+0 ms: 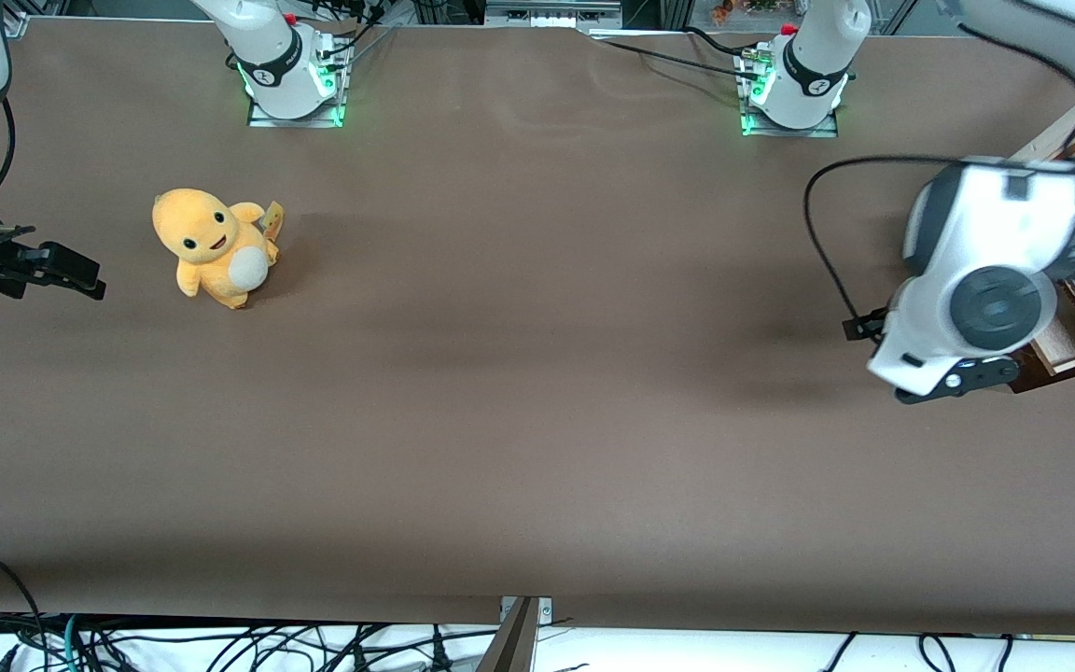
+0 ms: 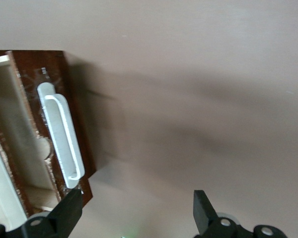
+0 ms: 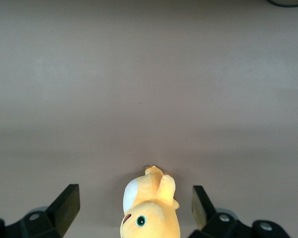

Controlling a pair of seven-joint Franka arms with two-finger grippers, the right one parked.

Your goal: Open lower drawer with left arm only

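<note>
there, open gripper (image 2: 138, 210) beside lower drawer (image 2: 64, 134)

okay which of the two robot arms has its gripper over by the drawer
The left arm, at the table's working end. Its gripper hangs with fingers open beside the lower drawer, still shut with the pale open space above it showing. The parked arm's gripper sits near the yellow plush toy.

One shallow drawer with a dark brown wooden front (image 2: 74, 124), carrying one white bar handle (image 2: 62, 136). One yellow-orange plush toy with a white belly (image 1: 214, 246). One brown-covered bench (image 1: 537, 392). One black two-finger end effector (image 2: 139, 210), fingers spread apart above the bench just beside the drawer front.
</note>
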